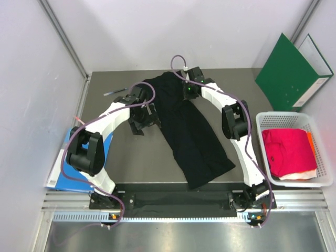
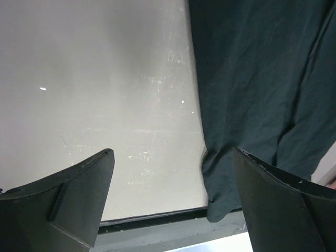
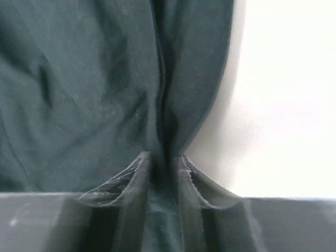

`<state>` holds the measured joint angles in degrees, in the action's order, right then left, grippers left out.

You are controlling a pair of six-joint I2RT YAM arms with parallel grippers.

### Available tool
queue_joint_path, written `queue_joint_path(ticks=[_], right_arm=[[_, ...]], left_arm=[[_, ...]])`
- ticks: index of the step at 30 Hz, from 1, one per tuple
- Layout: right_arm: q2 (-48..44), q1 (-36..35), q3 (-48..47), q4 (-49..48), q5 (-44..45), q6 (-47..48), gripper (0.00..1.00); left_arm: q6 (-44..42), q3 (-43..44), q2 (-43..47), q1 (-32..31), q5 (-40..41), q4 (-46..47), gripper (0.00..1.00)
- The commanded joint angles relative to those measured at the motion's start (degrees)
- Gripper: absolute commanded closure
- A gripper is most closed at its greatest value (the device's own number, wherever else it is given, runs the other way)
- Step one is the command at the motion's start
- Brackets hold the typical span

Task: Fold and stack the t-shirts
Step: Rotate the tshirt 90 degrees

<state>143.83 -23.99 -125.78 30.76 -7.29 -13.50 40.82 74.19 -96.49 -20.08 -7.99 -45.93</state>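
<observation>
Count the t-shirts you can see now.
2: black t-shirt on the table, pinched by the right gripper; magenta-red t-shirt in the basket. White cloth and orange cloth there may hide more.

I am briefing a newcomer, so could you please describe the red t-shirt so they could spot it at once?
At the right side of the table sits a white plastic basket. The magenta-red t-shirt lies folded inside it, the only bright red cloth there, unlike the black t-shirt spread mid-table and the orange cloth and white cloth at its edges.
</observation>
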Motion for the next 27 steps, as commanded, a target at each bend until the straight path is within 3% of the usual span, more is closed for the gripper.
queue_joint_path(ticks=[1,3,14,19,23,26,27], right_arm=[[2.0,-1.2,-1.4,1.0,9.1,-1.0,0.96],[1.5,-0.9,-1.2,0.7,11.8,-1.6,1.00],[-0.9,9.5,2.7,0.3,13.7,-7.3,1.00],[-3.6,13.4,9.1,-1.1,14.1,-8.5,1.00],[-4.2,15.4,10.3,0.0,13.8,-9.9,1.00],[-5.0,15.6,10.5,0.1,14.1,-10.2,1.00],[-5.1,15.7,10.6,0.2,14.0,-10.1,1.00]], left_arm=[[0.1,-1.4,3.5,-1.5,-0.5,1.0,0.02],[-0.8,-1.4,3.0,-3.0,-1.2,0.8,0.02],[-5.8,8.1,-8.1,-20.3,-0.7,-1.2,0.02],[-7.2,14.7,-14.2,-24.8,-0.8,-2.1,0.02],[-9.0,18.5,-17.6,-27.4,-1.1,-4.0,0.08],[-10.1,20.9,-21.8,-28.3,0.9,-8.8,0.47],[-10.7,21.3,-22.5,-28.4,1.2,-9.3,0.81]])
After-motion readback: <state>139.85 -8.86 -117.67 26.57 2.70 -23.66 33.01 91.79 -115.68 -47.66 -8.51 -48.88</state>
